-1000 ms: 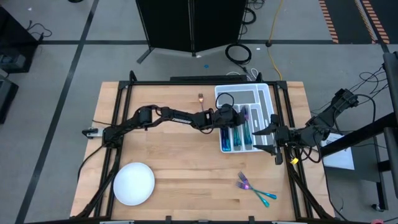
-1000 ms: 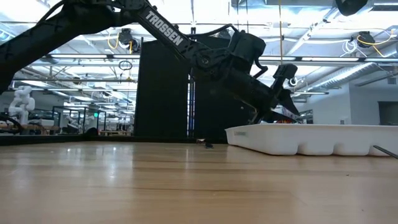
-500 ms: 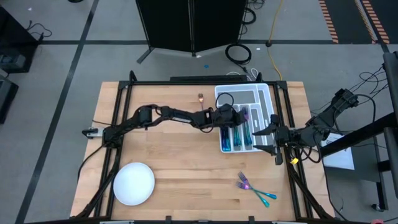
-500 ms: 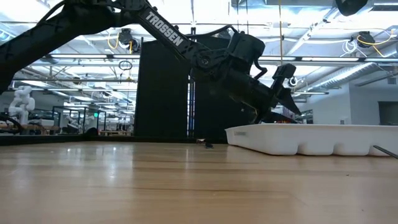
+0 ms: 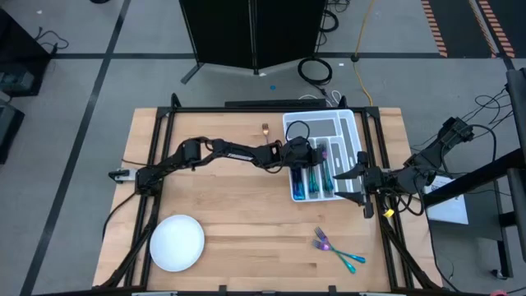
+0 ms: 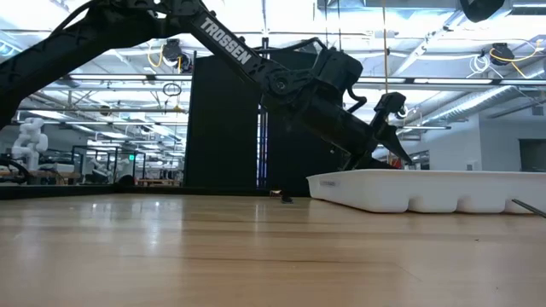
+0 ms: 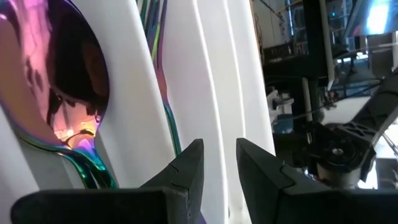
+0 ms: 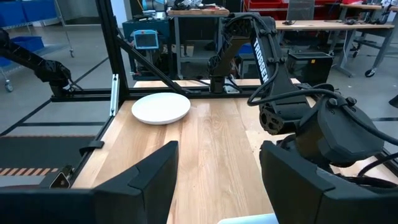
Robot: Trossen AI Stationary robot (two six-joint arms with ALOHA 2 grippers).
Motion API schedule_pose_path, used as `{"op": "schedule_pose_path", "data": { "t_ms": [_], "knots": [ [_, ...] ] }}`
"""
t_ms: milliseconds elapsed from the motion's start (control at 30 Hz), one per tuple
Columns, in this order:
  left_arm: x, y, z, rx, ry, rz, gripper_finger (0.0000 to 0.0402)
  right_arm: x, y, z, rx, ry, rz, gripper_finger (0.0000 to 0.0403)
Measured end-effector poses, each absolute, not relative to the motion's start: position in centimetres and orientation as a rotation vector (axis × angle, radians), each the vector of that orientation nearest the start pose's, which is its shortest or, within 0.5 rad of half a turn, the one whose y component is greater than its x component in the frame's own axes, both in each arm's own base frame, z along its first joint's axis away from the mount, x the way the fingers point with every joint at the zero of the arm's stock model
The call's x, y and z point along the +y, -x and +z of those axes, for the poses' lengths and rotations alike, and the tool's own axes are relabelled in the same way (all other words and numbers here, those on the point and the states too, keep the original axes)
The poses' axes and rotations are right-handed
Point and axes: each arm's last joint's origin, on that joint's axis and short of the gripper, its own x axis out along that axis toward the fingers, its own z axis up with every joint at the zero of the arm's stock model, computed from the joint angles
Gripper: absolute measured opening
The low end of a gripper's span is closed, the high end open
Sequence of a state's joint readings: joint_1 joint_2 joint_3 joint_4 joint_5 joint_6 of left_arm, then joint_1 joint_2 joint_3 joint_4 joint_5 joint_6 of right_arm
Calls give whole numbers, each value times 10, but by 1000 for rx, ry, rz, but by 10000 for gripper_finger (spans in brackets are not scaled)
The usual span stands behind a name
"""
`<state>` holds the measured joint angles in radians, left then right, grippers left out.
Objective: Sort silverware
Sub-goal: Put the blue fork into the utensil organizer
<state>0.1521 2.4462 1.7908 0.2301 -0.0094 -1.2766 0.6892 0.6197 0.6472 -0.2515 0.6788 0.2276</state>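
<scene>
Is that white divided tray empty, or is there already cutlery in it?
Not empty. The tray already holds iridescent silverware in its long slots, though the top compartments look bare.

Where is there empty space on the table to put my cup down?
Bare wood lies between the white plate and the loose silverware, and behind the left arm. It is crowded at the tray, where the left gripper and right gripper sit.

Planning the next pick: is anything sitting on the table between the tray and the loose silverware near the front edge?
Nothing visible does. The loose silverware lies on bare wood in front of the white tray, and the right gripper hovers by the tray's right side.
</scene>
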Motion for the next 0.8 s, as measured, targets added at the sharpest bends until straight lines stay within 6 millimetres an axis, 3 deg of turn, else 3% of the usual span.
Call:
{"op": "schedule_pose_path", "data": {
  "t_ms": [167,333,433,600,800],
  "knots": [
    [92,-535,143,266,1233,294,95,73,-117,303,177,-83,-5,210],
    [91,-528,189,250,1071,217,95,74,-118,302,186,-81,13,210],
    [89,-520,206,301,926,233,95,75,-118,302,189,-80,18,210],
    [97,-501,222,462,649,317,95,75,-118,301,199,-98,14,210],
    [106,-494,220,544,511,377,95,74,-118,298,220,-106,-11,210]
  ]
}}
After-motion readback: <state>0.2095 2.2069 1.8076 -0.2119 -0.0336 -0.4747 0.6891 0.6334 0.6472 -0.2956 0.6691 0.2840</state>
